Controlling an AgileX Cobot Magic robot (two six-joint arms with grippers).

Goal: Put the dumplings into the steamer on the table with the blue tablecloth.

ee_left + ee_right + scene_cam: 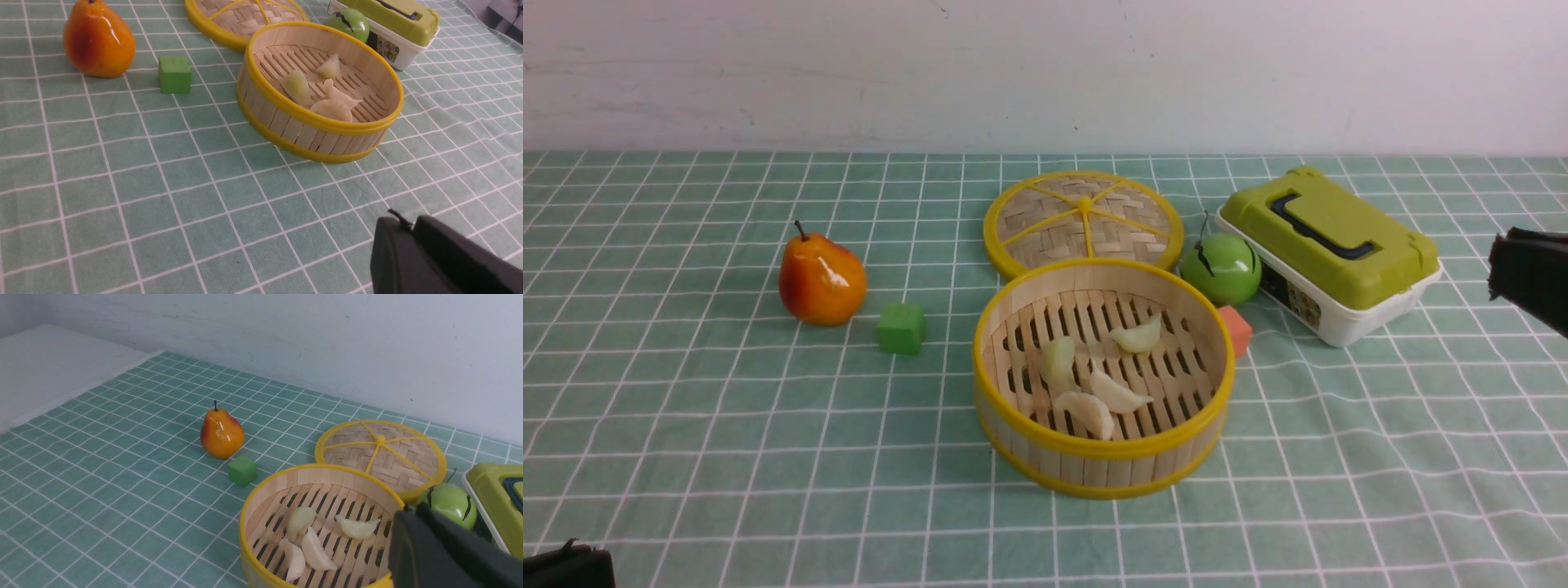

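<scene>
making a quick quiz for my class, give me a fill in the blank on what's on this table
1. The steamer holds ____ dumplings.
2. The green cube sits between the steamer and the ____.
3. The round green fruit beside the lunch box is an ____.

Missing words: four; pear; apple.

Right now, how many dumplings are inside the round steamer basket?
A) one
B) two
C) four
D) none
C: four dumplings lie on the slatted floor inside the steamer.
</scene>
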